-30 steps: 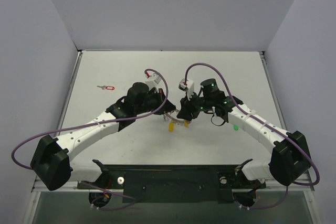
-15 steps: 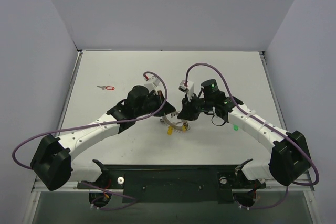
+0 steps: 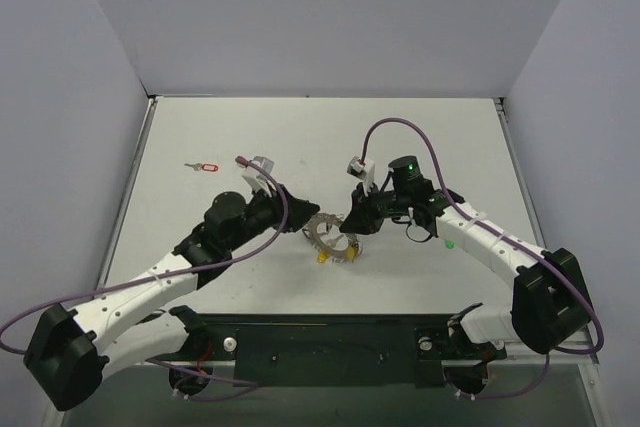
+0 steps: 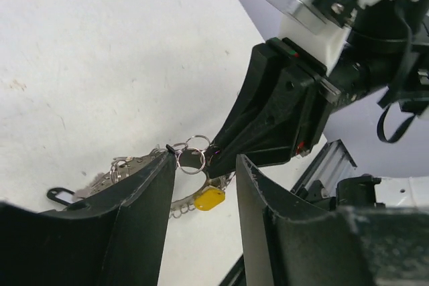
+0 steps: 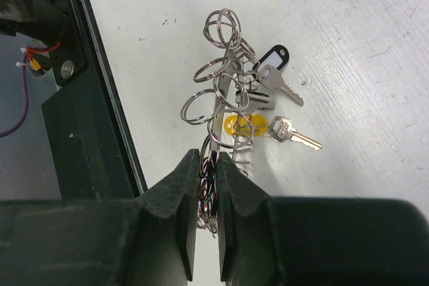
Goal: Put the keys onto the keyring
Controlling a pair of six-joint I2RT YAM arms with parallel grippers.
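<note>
The right gripper (image 5: 206, 164) pinches the keyring (image 3: 328, 235) in the middle of the frame. The left gripper (image 4: 206, 160) has its fingers apart beside it. The red key (image 3: 206, 166) lies upper left.

Left tool (image 4: 206, 163) is sitting in foregrnd w/ its fingers apart, gripping nothing. Just beyond the tips, the toothed keyring (image 4: 182, 202) is showing over the white bench (image 4: 100, 45), small wire loops (image 4: 192, 155) sticking up from it and a yellow piece (image 4: 210, 198) sitting at its rim. Right tool (image 4: 217, 157) is reaching in from upper rt, tip pinching the keyring. Black tag (image 4: 59, 196) is lying at left.
</note>
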